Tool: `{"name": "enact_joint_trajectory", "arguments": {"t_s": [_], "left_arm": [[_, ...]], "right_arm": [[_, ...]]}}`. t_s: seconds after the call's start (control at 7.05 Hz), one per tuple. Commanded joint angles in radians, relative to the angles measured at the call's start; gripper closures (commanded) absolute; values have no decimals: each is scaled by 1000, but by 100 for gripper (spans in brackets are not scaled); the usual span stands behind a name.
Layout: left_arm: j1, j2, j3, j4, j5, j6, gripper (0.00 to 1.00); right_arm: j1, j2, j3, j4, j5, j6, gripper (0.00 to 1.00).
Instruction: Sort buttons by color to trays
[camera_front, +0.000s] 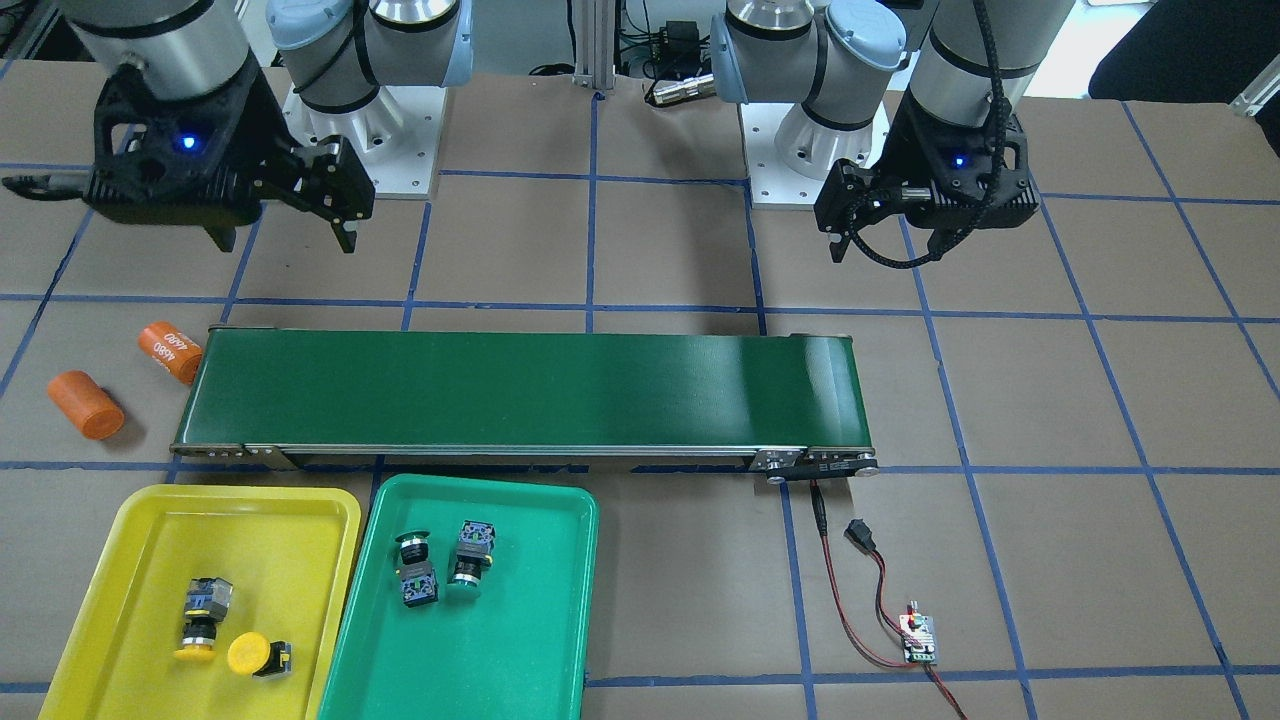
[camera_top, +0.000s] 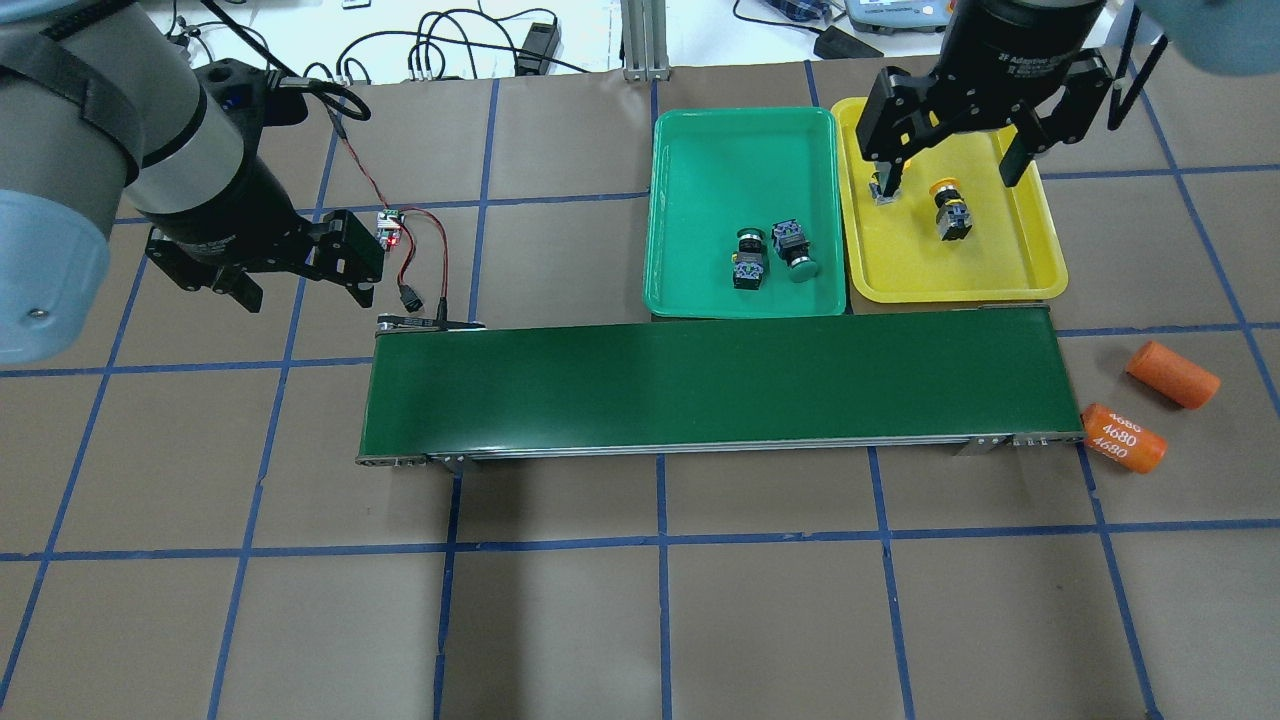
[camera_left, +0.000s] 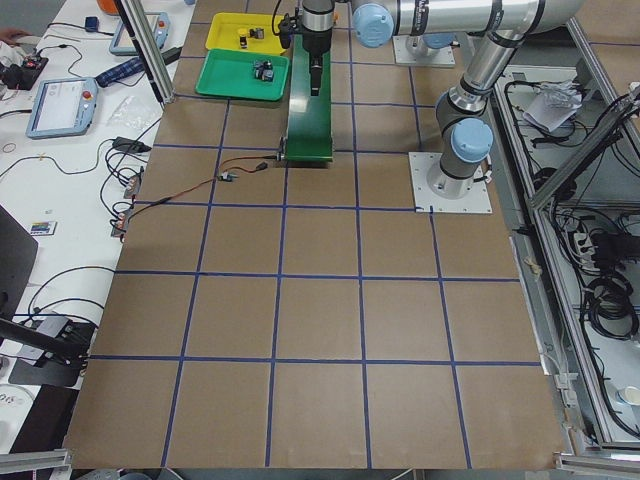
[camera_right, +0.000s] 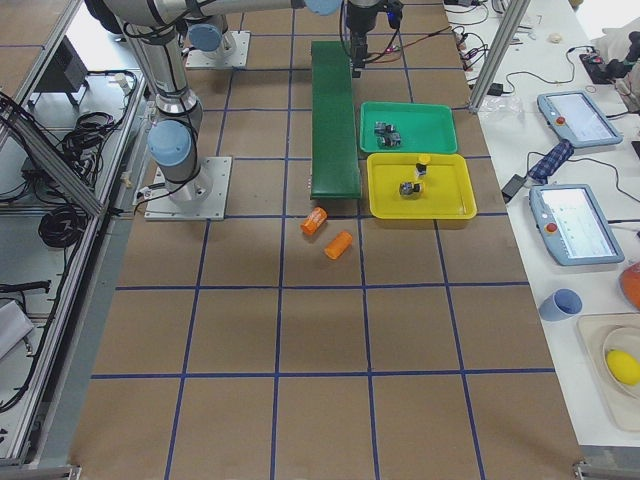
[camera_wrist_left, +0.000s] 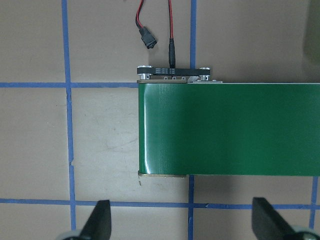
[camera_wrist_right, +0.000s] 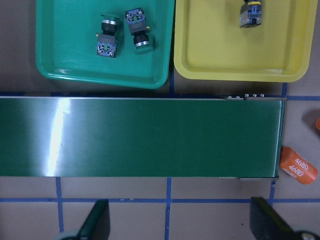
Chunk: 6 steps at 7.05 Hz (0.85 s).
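Two green buttons lie in the green tray; they also show in the right wrist view. Two yellow buttons lie in the yellow tray: one in plain sight, the other partly hidden behind a right gripper finger. My right gripper is open and empty, high above the conveyor's right part. My left gripper is open and empty above the conveyor's left end.
The long dark-green conveyor belt lies across the middle, its belt bare. Two orange cylinders lie off its right end. A small circuit board with red-black wires lies by its left end.
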Motion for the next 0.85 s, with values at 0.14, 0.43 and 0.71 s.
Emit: {"name": "enact_joint_trajectory", "arguments": {"t_s": [0.14, 0.43, 0.71], "left_arm": [[-3, 5, 1, 2, -3, -3, 0], [-3, 12, 0, 3, -3, -2, 0], [-3, 12, -2, 5, -3, -2, 0]], "right_arm": [[12, -55, 74, -137, 5, 10, 0], [1, -53, 76, -148, 2, 80, 0], [12, -55, 78, -137, 4, 71, 0]]}}
